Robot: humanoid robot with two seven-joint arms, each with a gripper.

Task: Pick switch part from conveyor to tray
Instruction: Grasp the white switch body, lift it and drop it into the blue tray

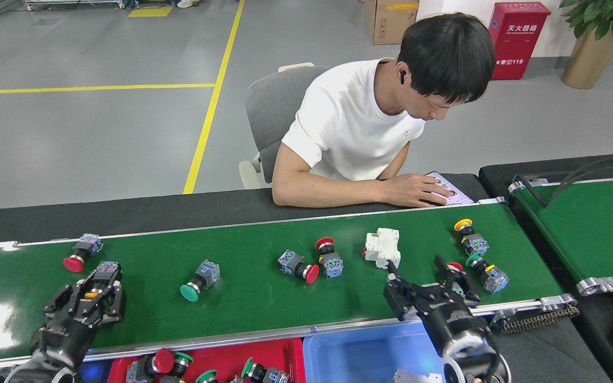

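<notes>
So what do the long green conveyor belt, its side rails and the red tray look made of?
Long dark-green conveyor belt: likely smooth PVC or rubber, glossy, going by the bright glare patch at its left end. Silver side rails: apparently brushed aluminium, with a pale metallic sheen. Red tray: looks like moulded plastic, uniform colour and a rounded rim.

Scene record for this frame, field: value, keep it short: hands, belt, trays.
left hand: shut on yellow-capped switch, over the conveyor
right hand: open, over the belt by a red-capped switch
loose on belt: white breaker, green-capped switch, other switches
red tray: holds several switches
blue tray: one white part at the bottom edge
person: seated behind the belt
</notes>
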